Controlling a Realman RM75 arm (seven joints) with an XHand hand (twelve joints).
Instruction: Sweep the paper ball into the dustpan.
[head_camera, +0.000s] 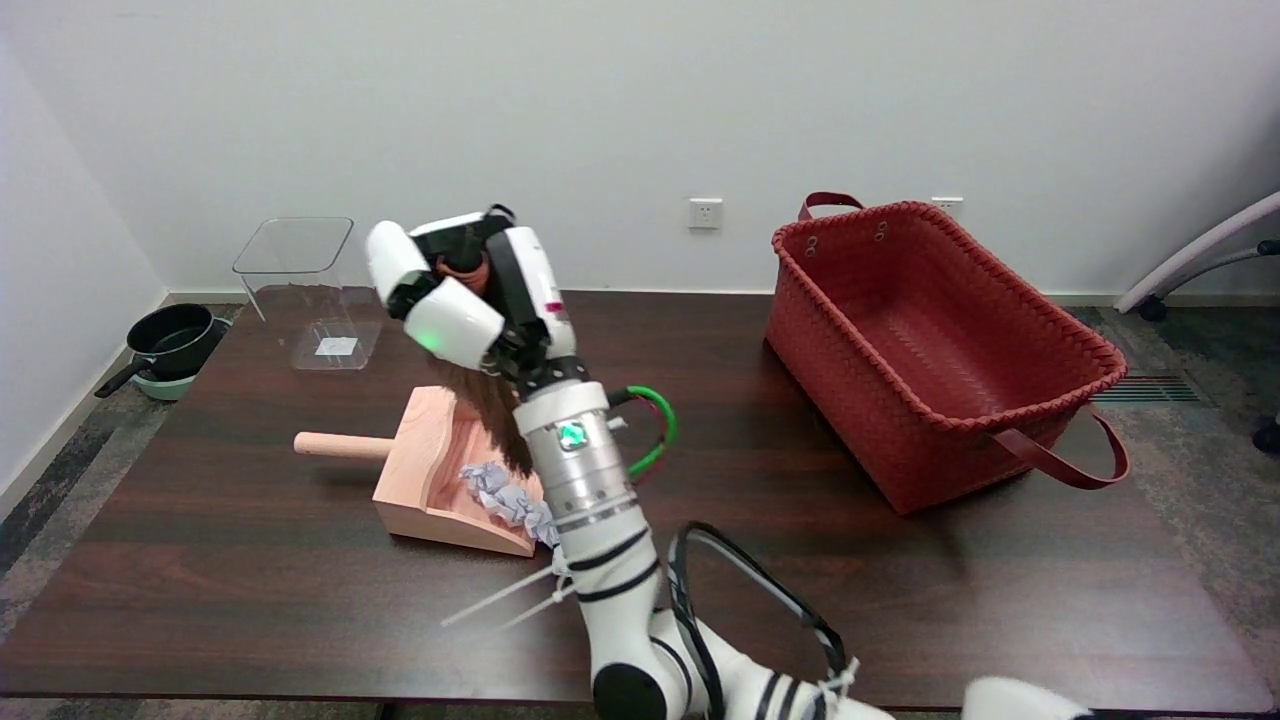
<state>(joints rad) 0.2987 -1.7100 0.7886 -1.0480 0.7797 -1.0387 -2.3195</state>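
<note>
Resting at the mouth: paper ball (508, 496) lies on the front lip of the wooden dustpan (432, 478), partly behind the arm.
Brush: dark bristles (492, 408) hang over the pan just above the ball.
Right hand (468, 290): fingers clamped around the brush handle.
Risk: a short stroke could leave the ball on the lip, or roll it off the open edge.
Cause: the light pan may slide when pushed.
Nearby: red basket (935, 340), clear bin (305, 290).
</note>
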